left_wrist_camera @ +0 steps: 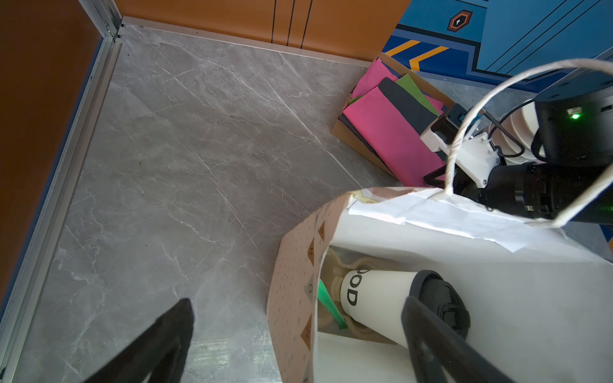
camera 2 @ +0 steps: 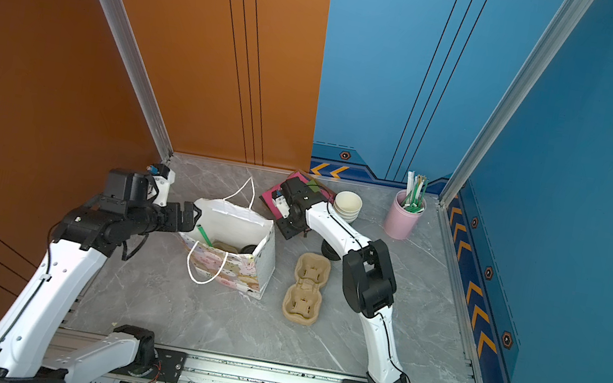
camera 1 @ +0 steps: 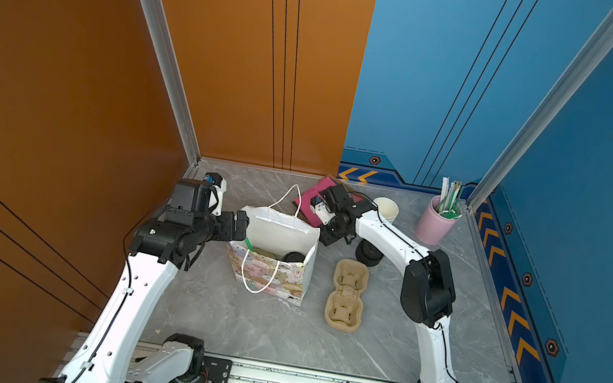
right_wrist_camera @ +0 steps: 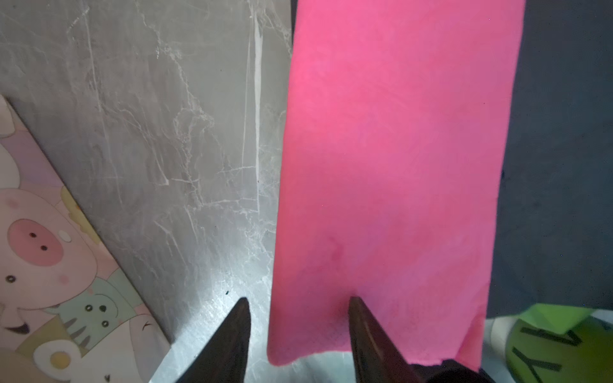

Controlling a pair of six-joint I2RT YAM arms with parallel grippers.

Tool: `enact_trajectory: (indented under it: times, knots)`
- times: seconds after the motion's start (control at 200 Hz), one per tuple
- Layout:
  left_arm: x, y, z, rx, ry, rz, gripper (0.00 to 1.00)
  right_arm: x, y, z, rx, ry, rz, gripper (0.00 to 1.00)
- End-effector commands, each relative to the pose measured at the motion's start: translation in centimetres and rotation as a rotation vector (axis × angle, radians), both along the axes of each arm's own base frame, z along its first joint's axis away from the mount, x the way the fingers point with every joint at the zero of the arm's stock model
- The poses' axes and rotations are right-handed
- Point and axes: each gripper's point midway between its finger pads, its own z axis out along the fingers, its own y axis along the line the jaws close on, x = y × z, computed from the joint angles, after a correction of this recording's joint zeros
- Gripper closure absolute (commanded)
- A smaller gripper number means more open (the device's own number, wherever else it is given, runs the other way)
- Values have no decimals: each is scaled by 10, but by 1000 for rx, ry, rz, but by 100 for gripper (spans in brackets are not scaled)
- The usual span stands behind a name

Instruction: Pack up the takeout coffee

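Paper bag (left_wrist_camera: 292,265) with the cartoon pigs stood on the grey marble table (camera 1: 231,327); the takeout coffee (left_wrist_camera: 378,295) sat down inside it, black lid on, in a pulp carrier (left_wrist_camera: 333,265) next to a green straw (left_wrist_camera: 328,305); left gripper (left_wrist_camera: 298,303) was spread wide, held up at the bag's left rim; right gripper (right_wrist_camera: 298,299) hung low over a pink sheet (right_wrist_camera: 391,165) in a cardboard box (left_wrist_camera: 348,137) behind the bag, fingers partway apart, one over the pink, one over bare table, nothing pinched as far as I could see.
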Motion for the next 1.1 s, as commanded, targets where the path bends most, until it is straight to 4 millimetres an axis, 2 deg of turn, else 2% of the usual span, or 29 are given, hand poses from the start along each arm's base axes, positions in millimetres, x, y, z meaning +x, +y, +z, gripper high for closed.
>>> enact_trajectory:
  times: [0.0, 0.24, 0.44, 0.531, 0.651, 0.831, 0.881, 0.901, 1.096]
  knots:
    - [-2, 2, -1, 10, -7, 13, 2, 4, -2, 3, -35, -25, 0, 61]
    - [-2, 2, -1, 10, -8, 14, 2, 8, -3, 11, -21, -37, -18, 88]
    - [-3, 2, -1, 8, -10, 14, 2, 14, -4, 28, 83, -8, -56, 100]
    - [-3, 2, 0, 7, -12, 13, 2, 18, -4, 43, 157, 7, -77, 100]
    - [-3, 2, 0, 5, -13, 13, 2, 24, -5, 68, 227, -7, -88, 100]
    - [-3, 3, 2, 8, -21, 15, 2, 29, -12, 117, 294, -85, -92, 100]
    - [-3, 3, 3, 8, -24, 16, 2, 31, -14, 123, 302, -95, -97, 100]
    - [-3, 3, 3, 9, -25, 16, 2, 29, -16, 141, 323, -125, -96, 100]
    - [-2, 3, 10, 16, -43, 12, 2, 26, -26, 206, 426, -216, -86, 100]
